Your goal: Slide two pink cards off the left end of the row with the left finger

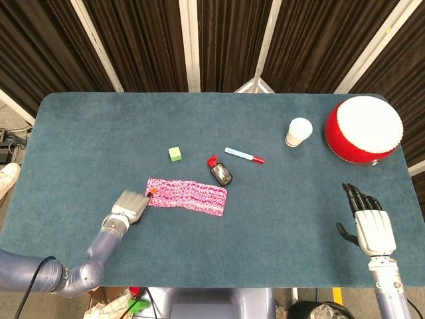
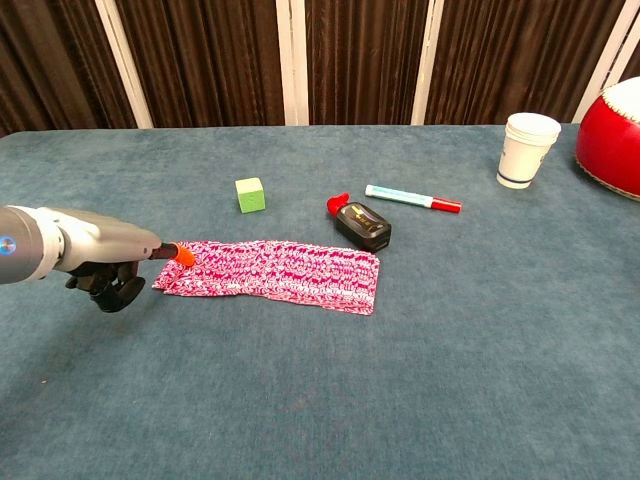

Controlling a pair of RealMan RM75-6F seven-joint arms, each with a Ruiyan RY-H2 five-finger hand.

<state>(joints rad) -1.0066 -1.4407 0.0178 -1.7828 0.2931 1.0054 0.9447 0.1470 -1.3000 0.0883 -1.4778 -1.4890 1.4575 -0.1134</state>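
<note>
A row of overlapping pink patterned cards point(image 1: 187, 196) point(image 2: 270, 272) lies flat on the blue table, left of centre. My left hand point(image 1: 131, 205) point(image 2: 100, 256) sits just left of the row. One finger points out and the others are curled under. Its orange fingertip point(image 1: 151, 192) point(image 2: 183, 255) rests on the row's left end. It holds nothing. At the table's front right edge, my right hand point(image 1: 368, 224) hovers with its fingers apart and nothing in it; only the head view shows it.
Behind the row stand a green cube point(image 1: 175, 154) point(image 2: 250, 194), a black device with a red cap point(image 1: 221, 173) point(image 2: 362, 224) and a red-capped marker point(image 1: 244, 155) point(image 2: 413, 198). A white cup point(image 1: 299, 131) point(image 2: 527, 149) and a red-and-white drum point(image 1: 363, 129) point(image 2: 612, 136) are far right.
</note>
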